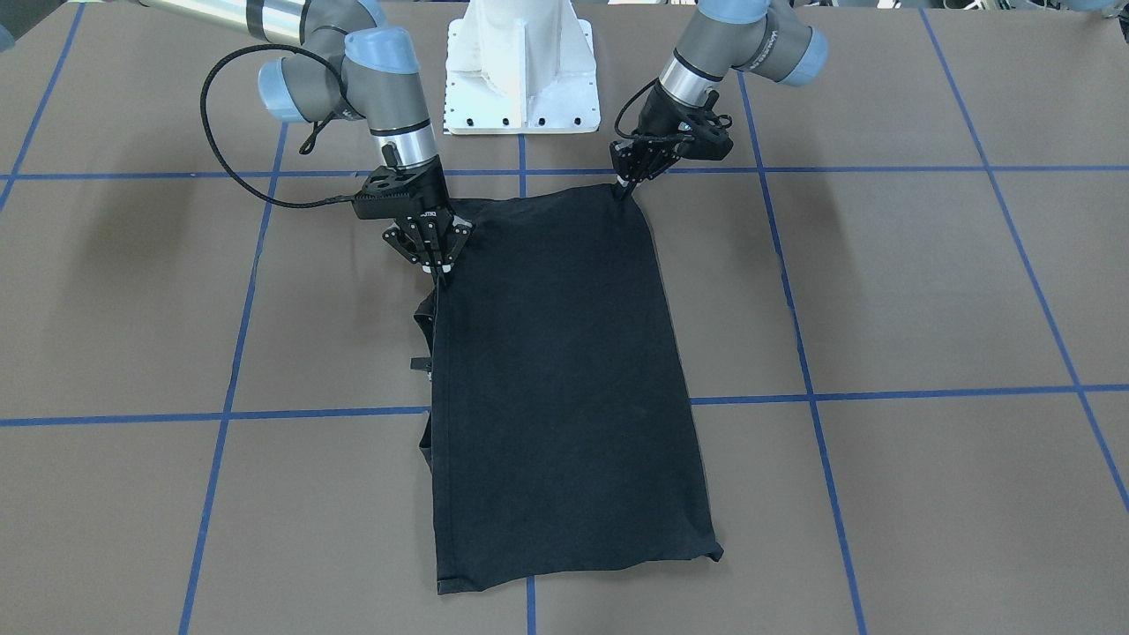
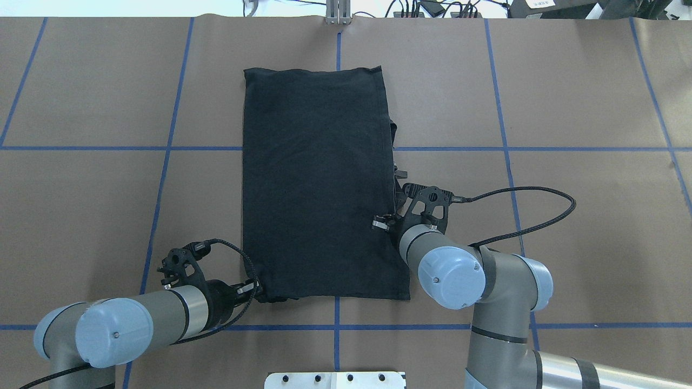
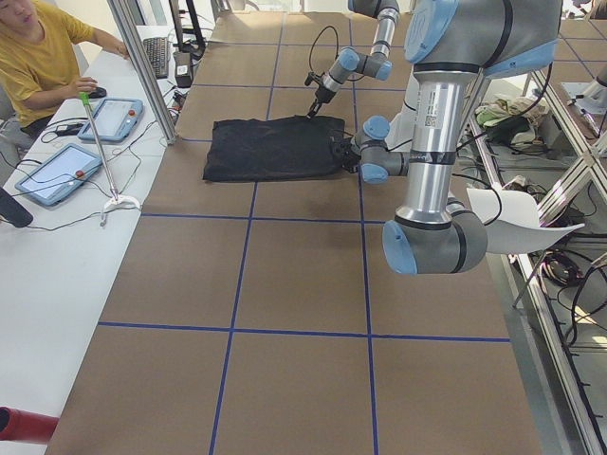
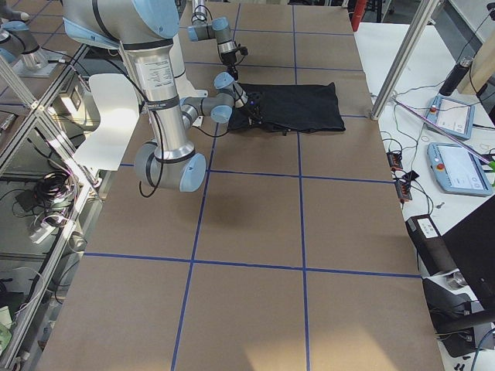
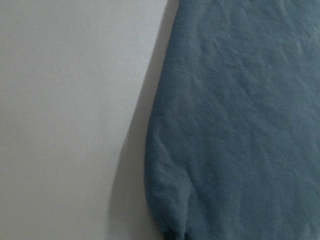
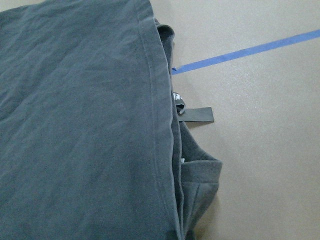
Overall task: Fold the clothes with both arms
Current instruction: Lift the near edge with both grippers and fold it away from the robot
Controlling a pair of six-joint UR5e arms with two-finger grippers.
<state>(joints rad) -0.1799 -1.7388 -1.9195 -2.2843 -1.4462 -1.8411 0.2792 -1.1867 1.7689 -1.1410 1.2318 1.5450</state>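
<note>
The black T-shirt (image 1: 564,379) lies folded lengthwise into a long rectangle in the middle of the brown table; its graphic is hidden. My left gripper (image 1: 625,188) is down at the shirt's near corner on my left (image 2: 256,289), fingers closed together on the fabric. My right gripper (image 1: 439,269) is at the shirt's right long edge (image 2: 385,222), fingers closed on the edge, a little way from the near end. The left wrist view shows only a rounded fabric corner (image 5: 240,125). The right wrist view shows the layered shirt edge (image 6: 80,125) with a small neck tag (image 6: 197,115) sticking out.
The white pedestal base (image 1: 520,79) stands at the near edge between the arms. Blue tape lines (image 2: 167,148) grid the table. An operator (image 3: 38,57) sits at a side bench with tablets (image 3: 57,175) beyond the far edge.
</note>
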